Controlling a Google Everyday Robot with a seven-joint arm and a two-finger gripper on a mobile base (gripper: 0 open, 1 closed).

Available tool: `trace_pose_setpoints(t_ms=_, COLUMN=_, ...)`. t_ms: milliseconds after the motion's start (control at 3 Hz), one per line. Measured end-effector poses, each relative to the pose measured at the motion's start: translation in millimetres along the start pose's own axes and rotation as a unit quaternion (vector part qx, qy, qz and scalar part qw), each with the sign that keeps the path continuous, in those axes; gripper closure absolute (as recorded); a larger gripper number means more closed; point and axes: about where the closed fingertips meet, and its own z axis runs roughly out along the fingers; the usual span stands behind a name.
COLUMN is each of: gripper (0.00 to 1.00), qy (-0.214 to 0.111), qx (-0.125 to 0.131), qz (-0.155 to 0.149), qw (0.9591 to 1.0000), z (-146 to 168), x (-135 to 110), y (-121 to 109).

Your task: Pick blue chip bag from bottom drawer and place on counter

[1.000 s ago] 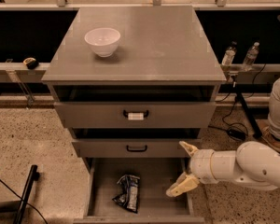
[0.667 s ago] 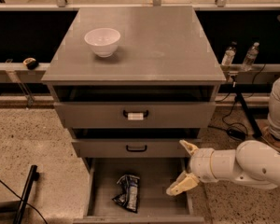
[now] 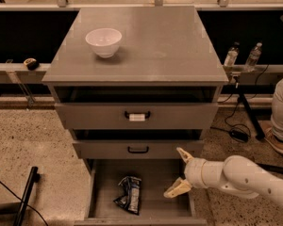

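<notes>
Approaching step, camera view: in my judgement I am mid-reach toward the bag, and nothing is grasped yet.
Gripper (image 3: pixel 179 172): my claw sits low at the picture-right side of the bottom drawer (image 3: pixel 162 182), just below the front of the middle drawer (image 3: pixel 104 149). It is released and empty, with the fingers spread wide, one above the other.
Blue chip bag (image 3: pixel 129 194): it lies crumpled on the drawer floor, toward picture-left of centre and well apart from my fingertips.
Bottom drawer: it is pulled out, with low side walls, and the bag is the only thing I can see on its floor.
Counter (image 3: pixel 160 41): this is the cabinet top, and a white bowl (image 3: pixel 104 41) stands on its picture-left part.
Recommended approach: cross the drawer low, then turn the wrist so the fingers straddle the bag's narrow width from above.
Recommended grip: close on the bunched middle of the bag rather than a loose edge, and do so gently.
Recommended exit: draw the bag forward before rising so it clears the middle drawer's front.
Hazards: the foil may slip from the pads, a sideways nudge could shove the bag against the wall, and the set-down should keep away from the bowl.
</notes>
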Motion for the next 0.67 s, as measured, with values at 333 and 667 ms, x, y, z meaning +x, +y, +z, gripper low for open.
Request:
trace_pose_setpoints(t_ms=333, gripper=0.00, qy=-0.028, qx=-0.012, qz=-0.033, qw=0.9990, z=45, x=43, y=10)
trace_pose_setpoints(t_ms=667, gripper=0.00, qy=-0.039, qx=-0.058, qz=-0.012, qw=0.9975, z=77, x=73, y=-1)
